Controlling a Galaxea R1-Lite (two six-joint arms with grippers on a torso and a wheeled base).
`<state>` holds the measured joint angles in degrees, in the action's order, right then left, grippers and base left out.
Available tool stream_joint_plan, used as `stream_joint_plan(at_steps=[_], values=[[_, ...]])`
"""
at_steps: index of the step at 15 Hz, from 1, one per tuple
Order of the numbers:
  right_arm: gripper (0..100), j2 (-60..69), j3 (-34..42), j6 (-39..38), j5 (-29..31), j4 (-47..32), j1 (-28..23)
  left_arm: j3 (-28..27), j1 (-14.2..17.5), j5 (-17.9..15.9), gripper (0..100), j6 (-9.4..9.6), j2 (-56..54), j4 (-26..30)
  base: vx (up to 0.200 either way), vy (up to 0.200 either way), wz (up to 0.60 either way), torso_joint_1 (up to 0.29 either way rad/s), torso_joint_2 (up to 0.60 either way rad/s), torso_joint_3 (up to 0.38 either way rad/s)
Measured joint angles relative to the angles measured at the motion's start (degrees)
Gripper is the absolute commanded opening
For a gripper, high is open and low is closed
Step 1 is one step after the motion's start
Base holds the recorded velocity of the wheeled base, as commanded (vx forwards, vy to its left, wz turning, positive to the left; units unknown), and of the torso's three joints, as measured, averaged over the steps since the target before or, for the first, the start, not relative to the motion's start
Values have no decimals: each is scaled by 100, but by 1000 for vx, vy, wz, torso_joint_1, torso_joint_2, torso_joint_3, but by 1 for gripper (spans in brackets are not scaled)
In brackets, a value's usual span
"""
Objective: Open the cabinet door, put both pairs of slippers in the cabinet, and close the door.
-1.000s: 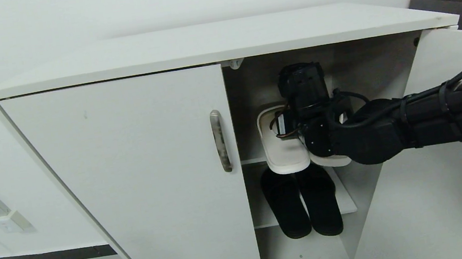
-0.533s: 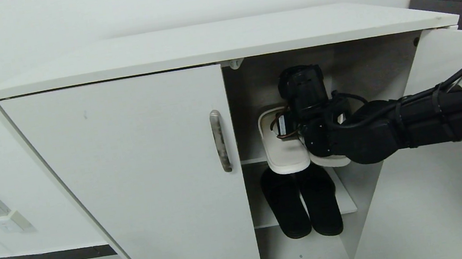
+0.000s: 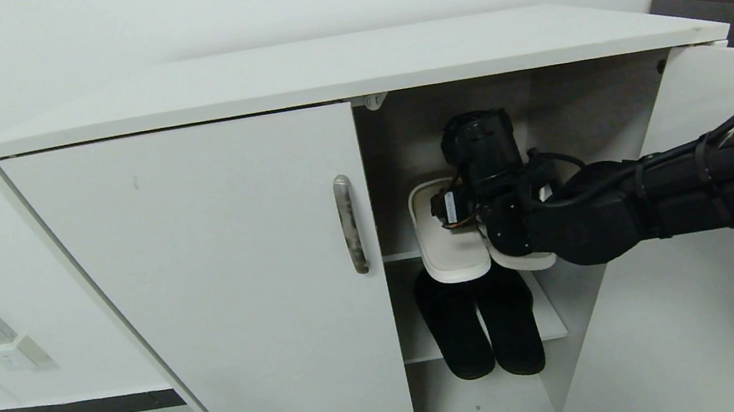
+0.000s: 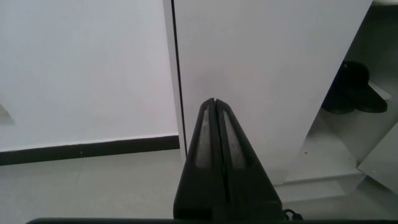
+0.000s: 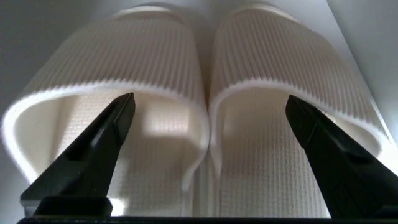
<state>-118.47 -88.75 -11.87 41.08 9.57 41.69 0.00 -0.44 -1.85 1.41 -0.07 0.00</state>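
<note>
Placement of the white slippers [image 3: 452,251] looks all but done: the 2 lie side by side on the upper shelf [image 3: 399,257] of the cabinet [image 3: 319,69], toes inward, with their heels overhanging its front edge. The right gripper [image 5: 210,102] sits just behind them with its jaws spread wide, 1 finger over each footbed, and it clasps nothing. That straddle suits a pinch on the 2 inner strap edges together, so I judge the pair is being let go rather than taken up. The black slippers [image 3: 480,323] rest on the lower shelf [image 3: 552,323], heels also past the edge. The right door [image 3: 716,85] stands swung out to give the arm room, while the left door [image 3: 204,272] is closed. The left gripper [image 4: 214,102] hangs low beside the cabinet, fingers pressed together on nothing, probably parked clear of the work. Closing the right door remains.
</note>
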Motion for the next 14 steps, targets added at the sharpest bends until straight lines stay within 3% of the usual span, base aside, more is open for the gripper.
stream_joint_plan(at_steps=[5,8,12,13,14], values=[[100,684,758,-39,57,39,395,0,0,2,0,0,0,0,0,0,0,0,0,0],[100,1395,1666,-132,-20,187,736,0,0,2,0,0,0,0,0,0,0,0,0,0],[100,2291,2979,-173,-564,896,1059,0,0,0,0,-2,0,0,0,0,0,0,0,0],[0,2478,3266,-176,-641,1059,1119,0,0,0,0,0,0,0,0,0,0,0,0,0],[0,2619,3504,-167,-769,1202,1169,0,0,0,0,-2,0,0,0,0,0,0,0,0]])
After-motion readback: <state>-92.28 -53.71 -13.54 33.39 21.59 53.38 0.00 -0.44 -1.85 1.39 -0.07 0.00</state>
